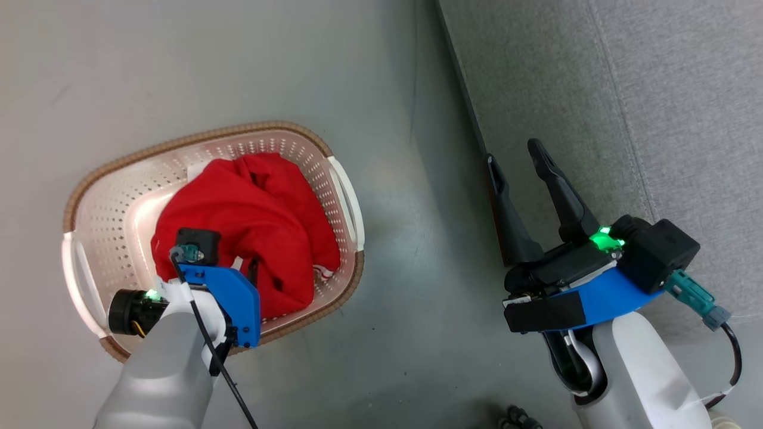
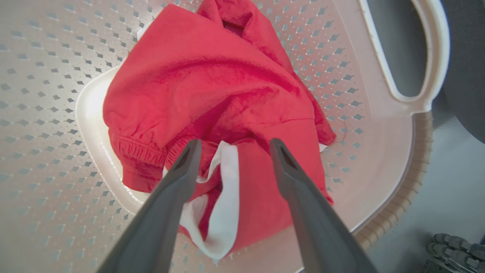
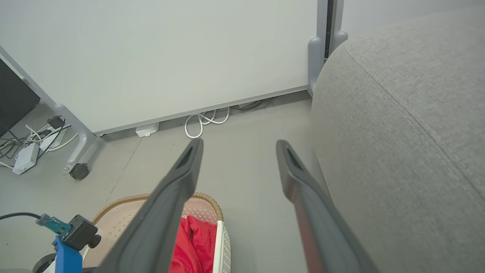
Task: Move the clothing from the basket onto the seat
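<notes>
On the floor (image 1: 405,298) at the left, a cream basket (image 1: 197,138) holds the clothing (image 1: 250,220), a crumpled red heap with white trim, piled toward the basket's 3 o'clock side. It looks soft, light and floppy, likely to sag and trail when lifted. The bunched fold with white trim at the heap's 6 o'clock edge seems the best place to pinch. The left pincer (image 2: 233,146) hangs over that fold, fingers apart and empty, forearm rising from 7 o'clock, wrist tipped down into the basket. At the right, the right pincer (image 1: 512,152) points toward 11 o'clock, fingers apart and empty, at the grey seat's (image 1: 656,89) edge.
</notes>
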`<state>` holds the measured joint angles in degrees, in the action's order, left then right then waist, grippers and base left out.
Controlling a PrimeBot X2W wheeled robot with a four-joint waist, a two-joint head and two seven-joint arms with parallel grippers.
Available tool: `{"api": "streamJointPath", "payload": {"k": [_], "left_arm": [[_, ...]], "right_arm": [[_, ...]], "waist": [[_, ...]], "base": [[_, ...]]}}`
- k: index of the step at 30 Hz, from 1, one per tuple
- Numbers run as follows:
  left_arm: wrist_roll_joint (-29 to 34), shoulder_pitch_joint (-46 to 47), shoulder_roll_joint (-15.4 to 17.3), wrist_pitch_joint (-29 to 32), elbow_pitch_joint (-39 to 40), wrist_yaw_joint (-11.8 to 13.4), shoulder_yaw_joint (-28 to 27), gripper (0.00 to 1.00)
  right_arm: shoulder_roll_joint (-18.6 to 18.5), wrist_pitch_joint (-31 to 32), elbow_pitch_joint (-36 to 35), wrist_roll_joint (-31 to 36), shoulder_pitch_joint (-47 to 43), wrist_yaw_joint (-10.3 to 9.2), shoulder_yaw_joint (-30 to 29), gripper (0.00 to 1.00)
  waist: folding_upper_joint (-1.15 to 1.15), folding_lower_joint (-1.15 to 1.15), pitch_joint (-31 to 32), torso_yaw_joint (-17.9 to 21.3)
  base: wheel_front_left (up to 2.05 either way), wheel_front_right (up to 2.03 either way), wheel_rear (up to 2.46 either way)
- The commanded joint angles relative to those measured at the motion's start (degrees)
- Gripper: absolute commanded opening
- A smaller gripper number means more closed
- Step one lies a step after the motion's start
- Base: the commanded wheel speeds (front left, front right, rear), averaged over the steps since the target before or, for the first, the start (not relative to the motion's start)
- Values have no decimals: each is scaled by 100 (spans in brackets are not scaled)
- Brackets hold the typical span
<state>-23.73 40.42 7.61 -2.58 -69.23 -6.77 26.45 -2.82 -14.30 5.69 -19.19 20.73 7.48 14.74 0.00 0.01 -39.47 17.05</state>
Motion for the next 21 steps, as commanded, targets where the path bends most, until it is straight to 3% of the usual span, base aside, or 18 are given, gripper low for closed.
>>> {"api": "streamJointPath", "payload": {"k": [1, 15, 16, 17, 18, 21], "left_arm": [[-43, 129, 28, 45, -42, 22, -8, 100], [-248, 278, -32, 623, -359, 63, -24, 100], [-257, 290, -34, 638, -365, 68, -15, 81], [-249, 303, -36, 645, -371, 72, 7, 16], [-238, 315, -39, 639, -375, 72, 26, 0], [-237, 325, -62, 678, -387, 46, 80, 0]], "right_arm": [[-13, -51, -51, -8, 108, 3, 30, 100], [-13, -96, -33, -87, 273, 3, 168, 100], [-13, -98, -27, -91, 283, 3, 172, 100], [-13, -98, -21, -95, 291, 3, 177, 100], [-13, -99, -16, -103, 298, 3, 184, 100], [-13, -96, -18, -117, 283, 3, 198, 100]], "waist": [[0, -1, -192, 44], [0, -1, -506, 71], [0, -1, -508, 71], [0, -1, -509, 69], [0, -1, -509, 66], [0, -1, -496, 54]], "base": [[0, 0, 0], [0, 0, 0], [0, 0, 0], [0, 0, 0], [0, 0, 0], [0, 0, 0]]}}
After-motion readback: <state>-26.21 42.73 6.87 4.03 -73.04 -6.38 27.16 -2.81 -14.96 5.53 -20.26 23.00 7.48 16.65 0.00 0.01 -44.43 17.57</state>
